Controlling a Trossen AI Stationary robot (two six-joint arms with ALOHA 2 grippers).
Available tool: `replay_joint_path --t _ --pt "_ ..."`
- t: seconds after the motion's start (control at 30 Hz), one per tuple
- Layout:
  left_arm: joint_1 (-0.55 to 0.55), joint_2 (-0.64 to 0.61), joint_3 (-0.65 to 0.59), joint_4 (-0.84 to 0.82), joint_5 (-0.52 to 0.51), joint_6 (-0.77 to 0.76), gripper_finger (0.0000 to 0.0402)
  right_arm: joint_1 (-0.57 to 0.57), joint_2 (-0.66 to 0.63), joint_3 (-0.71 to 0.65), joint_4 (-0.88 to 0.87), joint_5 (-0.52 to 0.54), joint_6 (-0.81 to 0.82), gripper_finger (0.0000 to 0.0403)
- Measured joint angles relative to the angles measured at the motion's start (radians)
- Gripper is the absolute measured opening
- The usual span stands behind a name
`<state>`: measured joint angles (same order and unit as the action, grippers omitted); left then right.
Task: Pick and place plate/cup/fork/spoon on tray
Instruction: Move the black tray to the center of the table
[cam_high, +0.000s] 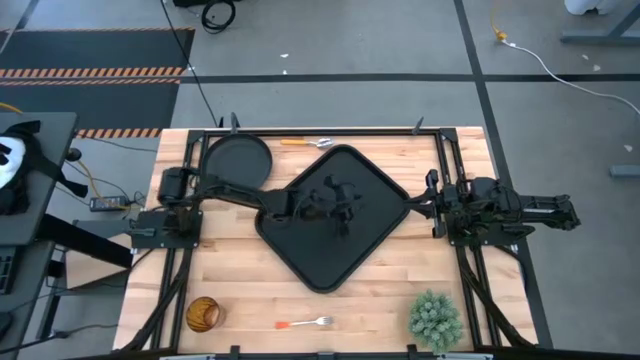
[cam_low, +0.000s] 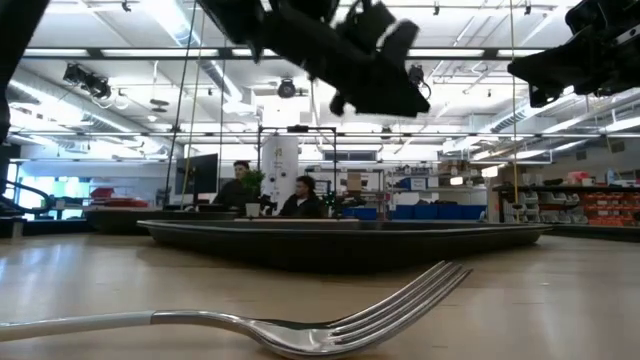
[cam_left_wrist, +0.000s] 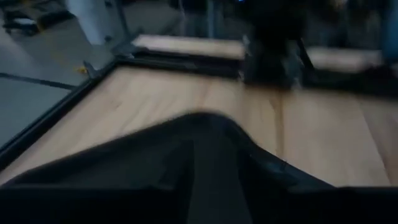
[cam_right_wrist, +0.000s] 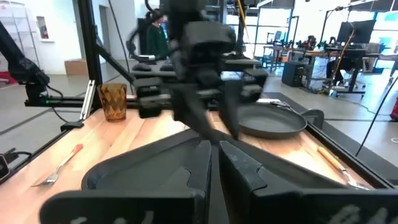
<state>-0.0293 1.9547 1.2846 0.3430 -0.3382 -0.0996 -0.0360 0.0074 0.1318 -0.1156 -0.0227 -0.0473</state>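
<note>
We look down on the desk and go from nine o'clock toward three. At about seven o'clock, near the front edge, stands the cup, well apart from everything else. At about eleven o'clock lies the plate, on the bare wood just beside the tray's upper left edge. The left arm reaches from nine o'clock across to the middle, and its left hand hangs above the tray, which sits turned like a diamond at the centre. We see nothing in that hand, and it is partly open. At twelve o'clock, along the back edge, the spoon lies beside the tray's top corner. At six o'clock the fork lies on the wood, tines toward three o'clock, clear of the tray. At about five o'clock stands a green plant. The right hand waits at three o'clock by the tray's right corner, fingers nearly together and empty.
</note>
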Motion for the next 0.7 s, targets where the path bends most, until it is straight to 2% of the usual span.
replay_joint_path --t 0.07,0.13,0.47,0.7 --pt "0.011 0.055 0.010 0.091 0.000 -0.028 0.0118 0.000 0.001 0.000 0.010 0.004 0.000 0.0038" --pt "0.015 0.112 0.047 0.105 -0.006 -0.057 0.0113 0.000 0.001 0.000 0.019 0.003 0.000 0.0038" --pt "0.000 0.390 0.386 -0.143 -0.009 -0.095 0.0081 0.000 0.001 0.000 0.018 0.000 0.000 0.0038" --pt "-0.026 0.525 0.521 -0.161 0.006 -0.099 0.0069 0.000 0.001 0.000 0.020 0.000 0.000 0.0038"
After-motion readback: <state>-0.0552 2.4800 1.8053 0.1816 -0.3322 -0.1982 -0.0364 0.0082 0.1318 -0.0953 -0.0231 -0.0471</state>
